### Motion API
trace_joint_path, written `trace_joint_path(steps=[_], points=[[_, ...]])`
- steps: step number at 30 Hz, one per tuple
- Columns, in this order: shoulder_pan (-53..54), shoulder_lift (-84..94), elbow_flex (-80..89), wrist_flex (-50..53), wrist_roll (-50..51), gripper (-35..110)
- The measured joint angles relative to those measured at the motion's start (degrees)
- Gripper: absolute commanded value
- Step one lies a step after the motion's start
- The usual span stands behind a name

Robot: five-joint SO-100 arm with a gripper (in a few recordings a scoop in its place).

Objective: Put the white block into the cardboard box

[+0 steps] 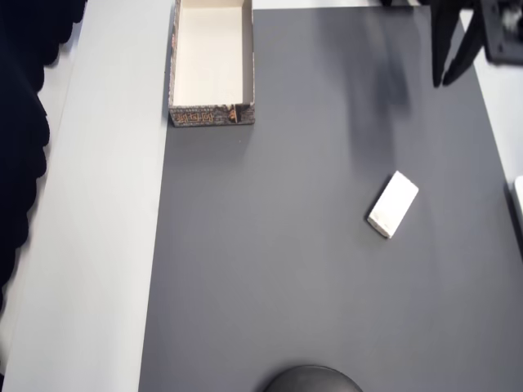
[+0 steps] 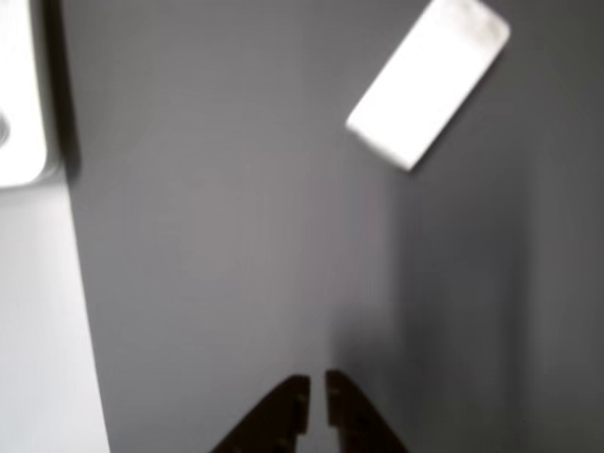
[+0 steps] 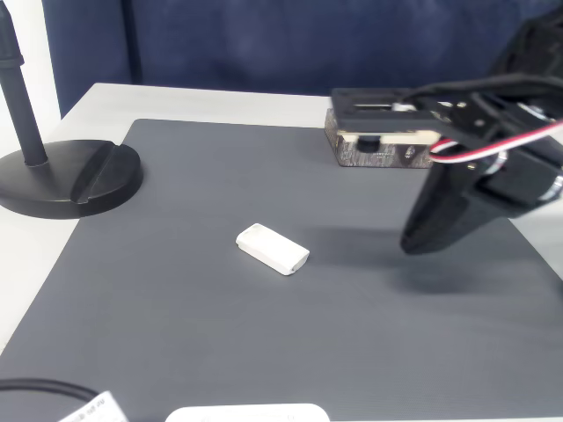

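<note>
Nearly closed, empty fingers (image 2: 317,401) hang above the mat (image 1: 327,286); one white block (image 1: 393,204), one cardboard box (image 1: 212,116).

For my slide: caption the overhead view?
White block lies on grey mat, apart from the cardboard box; gripper above.

From above, the white block (image 1: 393,204) sits tilted on the dark grey mat (image 1: 310,269), around 3 o'clock. The cardboard box (image 1: 212,116) is up at 11, well apart. The black gripper (image 1: 452,72) hangs at 1 o'clock.
</note>
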Motion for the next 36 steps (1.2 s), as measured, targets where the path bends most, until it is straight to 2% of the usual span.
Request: trace_joint_path(steps=[6, 18, 36], points=[[1.8, -14.2, -15.4, 6.2, 3.3, -2], [3.9, -34.7, -35.4, 7.5, 6.7, -2], [7.6, -50.3, -56.6, 12.0, 8.8, -2]])
